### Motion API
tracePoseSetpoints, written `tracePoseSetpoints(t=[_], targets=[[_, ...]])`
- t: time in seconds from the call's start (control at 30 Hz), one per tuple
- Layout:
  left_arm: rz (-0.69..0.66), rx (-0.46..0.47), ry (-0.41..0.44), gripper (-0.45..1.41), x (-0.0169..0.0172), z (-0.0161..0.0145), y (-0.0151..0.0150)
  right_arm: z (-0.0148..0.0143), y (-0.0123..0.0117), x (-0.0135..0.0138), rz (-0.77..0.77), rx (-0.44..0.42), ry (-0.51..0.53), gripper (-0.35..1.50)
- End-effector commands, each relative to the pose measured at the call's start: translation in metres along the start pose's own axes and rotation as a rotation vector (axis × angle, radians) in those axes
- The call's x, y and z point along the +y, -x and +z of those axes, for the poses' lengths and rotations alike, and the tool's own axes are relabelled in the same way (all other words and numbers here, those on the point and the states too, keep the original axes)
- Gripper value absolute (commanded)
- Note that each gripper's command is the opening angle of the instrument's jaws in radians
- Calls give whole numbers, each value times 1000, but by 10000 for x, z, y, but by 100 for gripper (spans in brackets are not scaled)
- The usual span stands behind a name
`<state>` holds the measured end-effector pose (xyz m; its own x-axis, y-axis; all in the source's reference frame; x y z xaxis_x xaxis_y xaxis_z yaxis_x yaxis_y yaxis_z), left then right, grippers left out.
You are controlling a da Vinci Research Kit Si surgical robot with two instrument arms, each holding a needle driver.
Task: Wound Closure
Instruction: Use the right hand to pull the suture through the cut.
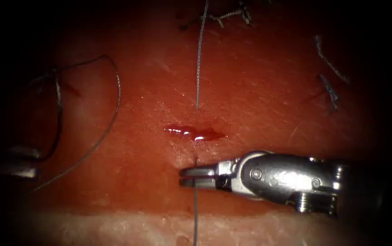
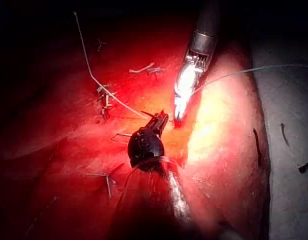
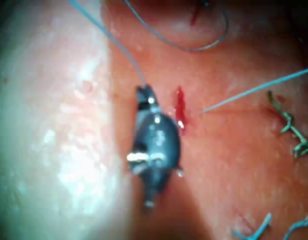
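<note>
Red tissue (image 1: 260, 91), right pincer (image 1: 196, 177) clamped on thread (image 1: 198, 59), left pincer (image 1: 20, 159) dim (grip unclear)

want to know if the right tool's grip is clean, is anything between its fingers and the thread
Nothing visible. The right tool is shut directly on the thread just below the cut; the strand runs straight through its fingers, with bare tissue around them.
</note>
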<state>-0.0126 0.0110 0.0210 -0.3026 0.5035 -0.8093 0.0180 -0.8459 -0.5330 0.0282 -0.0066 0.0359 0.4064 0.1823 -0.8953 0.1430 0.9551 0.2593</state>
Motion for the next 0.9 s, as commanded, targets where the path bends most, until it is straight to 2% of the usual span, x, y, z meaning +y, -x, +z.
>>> tracePoseSetpoints(t=[0.03, 0.7, 0.83, 0.9], targets=[[2, 1, 1, -45, -5, 6, 2, 8, 1, 2, -17, 4, 1, -35], [1, 1, 1, -45, -4, 6, 2, 6, -4, 2, -27, -8, 17, -35], [1, 1, 1, -45, -4, 6, 2, 7, -6, -3, 36, -12, 15, -35], [1, 1, 1, -45, -4, 6, 2, 6, -13, -14, 128, 6, -38, -35]])
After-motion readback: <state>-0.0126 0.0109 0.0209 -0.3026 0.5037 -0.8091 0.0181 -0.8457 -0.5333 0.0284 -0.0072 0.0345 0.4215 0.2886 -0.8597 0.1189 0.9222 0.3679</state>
